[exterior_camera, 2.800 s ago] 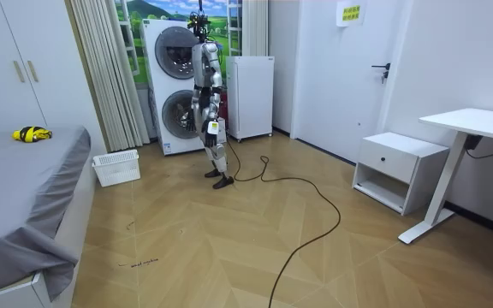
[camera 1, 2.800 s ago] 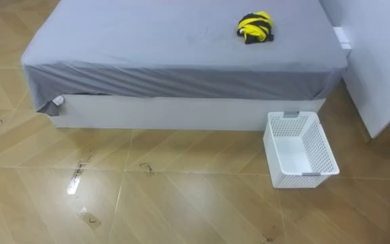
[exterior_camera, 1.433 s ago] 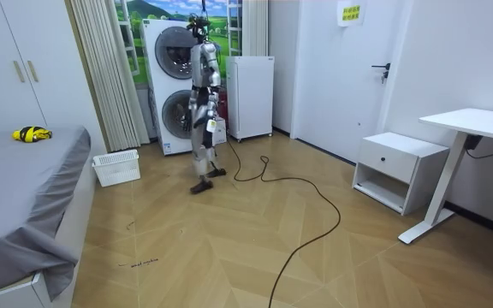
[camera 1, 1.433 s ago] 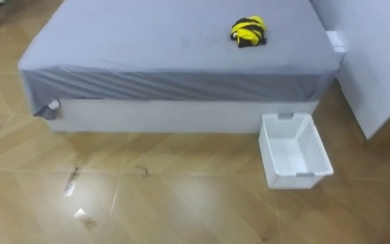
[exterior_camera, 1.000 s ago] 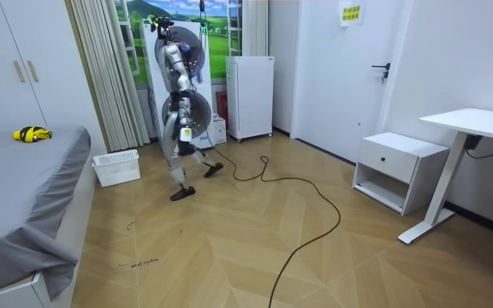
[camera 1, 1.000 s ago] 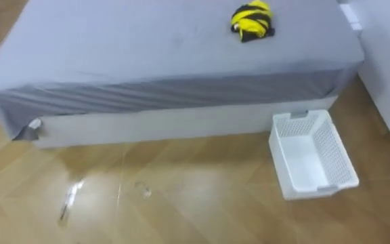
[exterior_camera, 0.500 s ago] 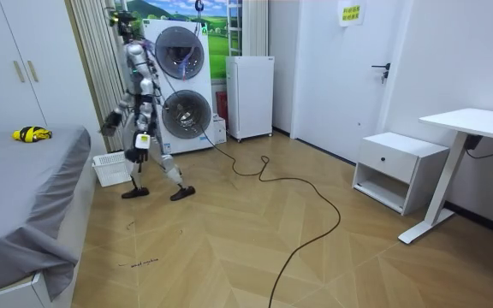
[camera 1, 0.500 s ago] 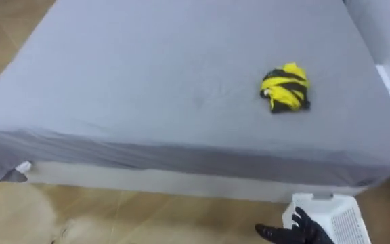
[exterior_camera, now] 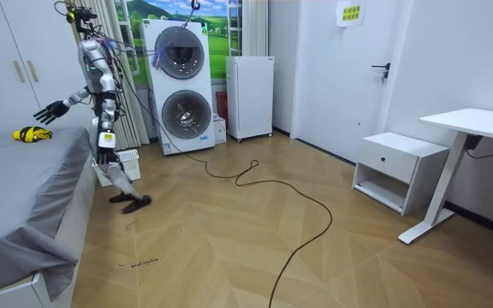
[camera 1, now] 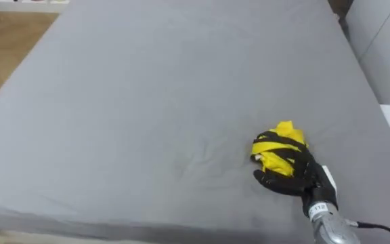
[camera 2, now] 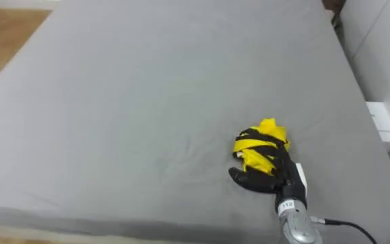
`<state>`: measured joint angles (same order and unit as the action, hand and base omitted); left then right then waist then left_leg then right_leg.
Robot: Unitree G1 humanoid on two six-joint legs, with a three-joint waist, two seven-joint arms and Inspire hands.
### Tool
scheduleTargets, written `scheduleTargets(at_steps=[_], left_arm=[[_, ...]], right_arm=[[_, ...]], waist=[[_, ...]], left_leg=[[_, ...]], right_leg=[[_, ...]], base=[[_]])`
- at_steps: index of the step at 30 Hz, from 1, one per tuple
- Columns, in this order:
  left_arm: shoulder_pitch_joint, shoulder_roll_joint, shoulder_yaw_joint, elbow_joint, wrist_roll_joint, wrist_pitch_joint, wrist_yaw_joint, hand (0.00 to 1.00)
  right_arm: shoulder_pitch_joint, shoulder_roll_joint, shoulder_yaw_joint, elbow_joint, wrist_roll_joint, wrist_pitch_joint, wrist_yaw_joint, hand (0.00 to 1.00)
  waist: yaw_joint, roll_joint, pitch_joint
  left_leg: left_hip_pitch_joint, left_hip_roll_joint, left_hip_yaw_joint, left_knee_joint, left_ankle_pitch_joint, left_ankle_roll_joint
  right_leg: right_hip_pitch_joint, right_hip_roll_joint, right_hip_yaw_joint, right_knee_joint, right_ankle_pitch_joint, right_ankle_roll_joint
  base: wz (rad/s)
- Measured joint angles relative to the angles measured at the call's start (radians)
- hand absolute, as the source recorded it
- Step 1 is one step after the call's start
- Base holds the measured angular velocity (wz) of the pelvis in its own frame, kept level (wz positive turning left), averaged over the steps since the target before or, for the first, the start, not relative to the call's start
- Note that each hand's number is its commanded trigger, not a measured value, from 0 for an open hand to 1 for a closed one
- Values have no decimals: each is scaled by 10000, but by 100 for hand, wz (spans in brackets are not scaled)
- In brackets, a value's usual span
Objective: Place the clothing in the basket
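Observation:
A bundle of yellow and black clothes (camera 1: 278, 149) lies on the grey bed (camera 1: 147, 102), toward its right side. My right hand (camera 1: 295, 177) reaches in from the lower right and hovers at the near edge of the bundle, fingers straight and spread, holding nothing. In the room view I stand at the bed's side with that hand (exterior_camera: 50, 111) stretched out over the clothes (exterior_camera: 31, 133). The white basket (exterior_camera: 130, 161) stands on the floor behind my legs, partly hidden. My left hand (exterior_camera: 103, 142) hangs by my hip.
A white cupboard (camera 1: 384, 41) stands close along the bed's right side. The bed's near edge runs along the bottom of the eye views. Stacked washing machines (exterior_camera: 182, 85) and a fridge (exterior_camera: 251, 96) stand behind me; a dark cable (exterior_camera: 298, 205) crosses the floor.
I have walked from the washing machines to the bedside, past the basket. My right arm has risen and reached out to the clothes. The eye view has shifted onto the bed top.

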<state>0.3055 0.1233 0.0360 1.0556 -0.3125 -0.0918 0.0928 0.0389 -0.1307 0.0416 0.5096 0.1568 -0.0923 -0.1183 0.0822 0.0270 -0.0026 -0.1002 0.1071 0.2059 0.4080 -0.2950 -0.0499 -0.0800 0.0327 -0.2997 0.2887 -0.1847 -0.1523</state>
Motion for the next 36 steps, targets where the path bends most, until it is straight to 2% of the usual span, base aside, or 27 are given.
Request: scheduleTargets(at_steps=[1, 2, 4, 6, 8, 10, 12, 16, 19, 22, 25, 30, 35, 36], left_arm=[[-1, -10, 0, -22, -13, 6, 22, 0], [76, -34, -1, -29, -21, 9, 44, 0], [40, -105, -14, -87, -91, 17, 39, 0], [21, -145, -2, -125, -85, 55, -20, 0], [12, -129, 64, -41, -90, 73, -139, 0], [-17, -83, 113, 69, -93, 82, -231, 0], [-99, -27, 215, 255, -86, 171, -347, 0], [-302, 52, 203, 311, -79, 345, -427, 0], [-656, 87, 214, 742, -86, 452, -438, 0], [-1025, 143, 224, 871, 23, 611, -442, 0], [-1369, 235, 198, 873, 21, 810, -561, 0], [-1466, 311, 211, 842, 15, 1146, -654, 0], [-1394, 331, 241, 655, 0, 1311, -606, 0], [-1402, 334, 192, 630, -20, 1311, -578, 0]], right_arm=[[10, -2, 43, -72, -88, 5, -35, 0], [80, -2, 161, -241, -139, 9, -97, 0], [179, -2, 167, -698, -282, 14, -136, 0], [188, -3, 160, -1307, -700, 14, -238, 0], [188, -12, 103, -1695, -1108, 13, -407, 0], [175, -45, 32, -1950, -1241, -13, -523, 0], [115, -43, 31, -2078, -1316, -16, -596, 0], [36, -44, 38, -1995, -1324, -16, -877, 0], [-583, -49, 240, -709, -1411, -10, -982, 0], [-1207, -113, 247, 362, -1649, 205, -1185, 0], [-1667, -341, 480, 1162, -1688, 388, -1264, 0], [-2193, -377, 556, 3114, -1687, 617, -1248, 0], [-2510, -393, 542, 4161, -2319, 578, -1236, 2], [-2518, -393, 562, 4471, -2506, 574, -1255, 73]], waist=[[8, -38, -13], [-2, -60, -113], [-131, -63, -103], [-224, -93, -91], [-260, -148, -84], [-258, -223, -39], [-251, -351, 44], [-259, -406, 75], [-192, -430, 92], [-139, -463, 68], [56, -538, 90], [85, -626, 106], [64, -679, 71], [32, -673, 75]], left_leg=[[-46, -85, -20, -289, 468, 91], [96, -305, -268, -846, 999, 256], [484, -511, -423, -1390, 1190, 314], [787, -645, -494, -1871, 1227, 320], [953, -674, -621, -2137, 1232, 317], [1038, -703, -726, -2254, 1232, 316], [1018, -733, -748, -2268, 1229, 315], [762, -816, -828, -2247, 1228, 315], [640, -831, -926, -2247, 1229, 317], [196, -840, -1029, -2168, 1248, 340], [-183, -865, -1097, -2166, 1319, 361], [-391, -980, -1389, -2106, 1337, 390], [-477, -1041, -1540, -2069, 1353, 417], [-467, -1053, -1555, -2039, 1353, 418]], right_leg=[[54, -41, 94, -14, -11, 44], [193, -115, 250, -179, -8, 159], [388, -148, 332, -525, 66, 285], [600, -141, 436, -713, 95, 355], [722, -135, 464, -875, 69, 400], [791, -136, 457, -952, 46, 439], [829, -140, 430, -1053, 25, 477], [743, -168, 219, -1191, 18, 490], [648, -167, 207, -1186, 13, 497], [262, -192, 55, -1121, 12, 499], [-112, -243, -83, -1020, 15, 495], [-74, -349, -523, -1107, -23, 563], [13, -390, -781, -1208, -29, 608], [76, -404, -863, -1220, -37, 622]], base=[[-29], [-20], [-9], [-13], [-5], [3], [6], [18], [5], [15], [14], [25], [18], [20]])
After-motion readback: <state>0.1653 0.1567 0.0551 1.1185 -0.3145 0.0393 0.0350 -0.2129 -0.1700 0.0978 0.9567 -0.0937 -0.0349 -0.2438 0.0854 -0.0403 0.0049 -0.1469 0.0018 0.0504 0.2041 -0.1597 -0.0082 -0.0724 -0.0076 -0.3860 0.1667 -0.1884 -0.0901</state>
